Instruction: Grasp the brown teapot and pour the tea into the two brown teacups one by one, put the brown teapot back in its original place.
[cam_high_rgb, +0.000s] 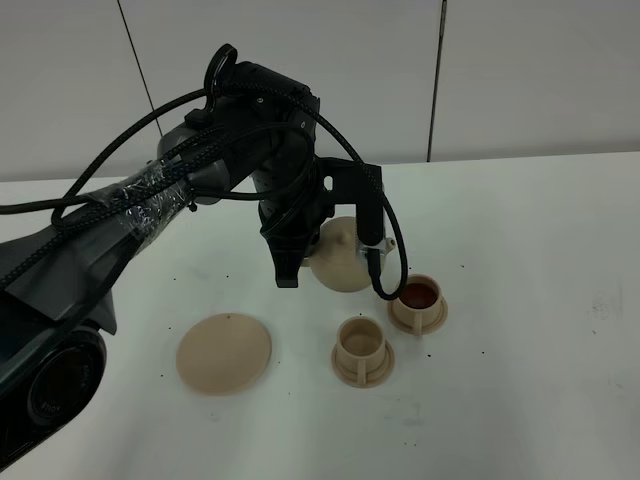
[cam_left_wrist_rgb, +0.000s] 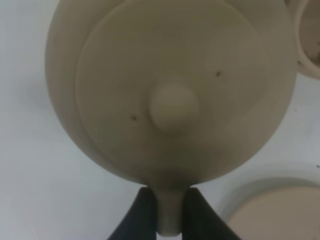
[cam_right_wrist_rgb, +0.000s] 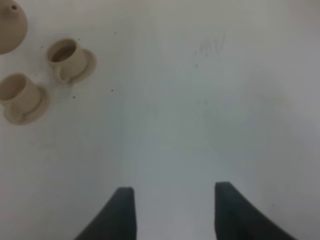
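Note:
The brown teapot (cam_high_rgb: 343, 256) hangs just above the table, its spout toward the far teacup. My left gripper (cam_high_rgb: 303, 262) is shut on its loop handle (cam_left_wrist_rgb: 167, 216), with the knobbed lid (cam_left_wrist_rgb: 173, 106) facing the wrist camera. The far brown teacup (cam_high_rgb: 418, 298) holds reddish tea; the near teacup (cam_high_rgb: 362, 345) looks empty. Both stand on small saucers. The flat round disc (cam_high_rgb: 224, 352) lies bare to the left. My right gripper (cam_right_wrist_rgb: 175, 210) is open over bare table, far from the teacups (cam_right_wrist_rgb: 67, 56) (cam_right_wrist_rgb: 19, 95), and does not show in the exterior high view.
The white table (cam_high_rgb: 540, 380) stretches wide to the right of the cups. The left arm's black cables (cam_high_rgb: 385, 250) hang in front of the teapot, close to the far cup. A white panelled wall (cam_high_rgb: 500, 70) stands behind the table.

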